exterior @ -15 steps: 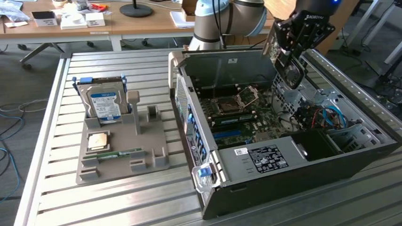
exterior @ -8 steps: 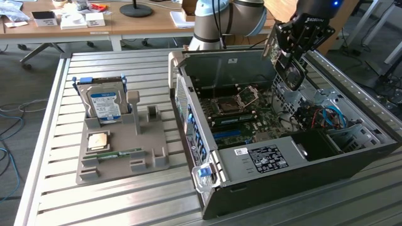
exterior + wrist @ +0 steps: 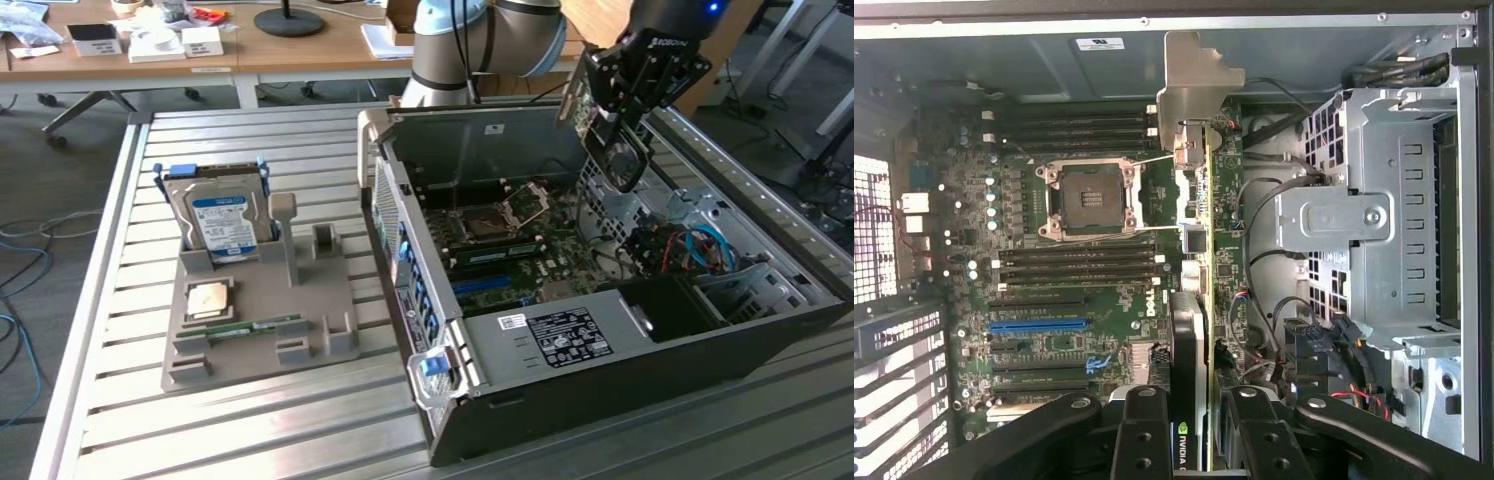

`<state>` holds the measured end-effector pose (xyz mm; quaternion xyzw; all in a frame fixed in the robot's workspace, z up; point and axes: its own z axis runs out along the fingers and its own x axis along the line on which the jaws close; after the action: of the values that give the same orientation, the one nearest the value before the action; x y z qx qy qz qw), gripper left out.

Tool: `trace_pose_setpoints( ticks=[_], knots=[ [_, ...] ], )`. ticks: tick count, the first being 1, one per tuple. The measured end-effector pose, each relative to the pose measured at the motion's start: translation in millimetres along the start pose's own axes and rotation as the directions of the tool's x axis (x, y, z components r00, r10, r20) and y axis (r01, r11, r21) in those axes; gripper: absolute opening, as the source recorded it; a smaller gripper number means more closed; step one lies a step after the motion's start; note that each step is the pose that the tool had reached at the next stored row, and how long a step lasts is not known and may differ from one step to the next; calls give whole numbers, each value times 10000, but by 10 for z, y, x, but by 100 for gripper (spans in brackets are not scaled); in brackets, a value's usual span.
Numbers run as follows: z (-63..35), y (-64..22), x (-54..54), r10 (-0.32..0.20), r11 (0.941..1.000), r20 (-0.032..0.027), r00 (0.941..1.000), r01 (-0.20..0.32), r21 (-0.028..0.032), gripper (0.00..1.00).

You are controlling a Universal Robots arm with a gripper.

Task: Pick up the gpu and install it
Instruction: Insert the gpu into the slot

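Exterior view's upper right: the pincer [image 3: 617,125] clamped the gpu [image 3: 621,165] edge-on above the open computer case [image 3: 601,400], bracket [image 3: 1189,85] toward the rear wall, likely to line up with the motherboard [image 3: 1084,330] slots.

Grey fixture [image 3: 314,320] on slatted counter [image 3: 134,420]: hard drive [image 3: 220,220] upright, CPU chip [image 3: 210,299] and green memory stick [image 3: 247,328] lying flat.

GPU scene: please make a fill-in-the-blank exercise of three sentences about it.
The end effector grips the ____ over the open case.
The hard drive stands in a holder on the exterior view's ____.
One long motherboard slot is coloured ____.
Missing: gpu; left; blue.
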<state>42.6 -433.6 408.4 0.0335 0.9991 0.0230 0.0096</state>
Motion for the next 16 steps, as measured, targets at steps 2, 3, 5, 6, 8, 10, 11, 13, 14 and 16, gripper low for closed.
trace_pose_setpoints(
  ticks=[2,3,5,6,8,10,11,13,14,16],
  knots=[
    [0,0,0,0,10000,0,10000,0,-1,27],
    [0,0,0,0,10000,0,10000,0,0,27],
    [0,0,0,0,10000,-1,10000,0,0,27],
    [0,0,0,-10,10000,0,10000,10,0,27],
    [0,0,0,-119,9999,-6,9999,119,-1,27],
    [1,0,1,-353,9994,-17,9994,353,-6,27],
    [1,0,1,-508,9987,-23,9987,508,-9,27],
    [3,0,1,-857,9963,-40,9963,857,-16,27],
    [3,0,1,-1035,9946,-48,9946,1035,-20,27],
    [5,0,1,-1392,9903,-63,9902,1392,-28,27]
  ],
)
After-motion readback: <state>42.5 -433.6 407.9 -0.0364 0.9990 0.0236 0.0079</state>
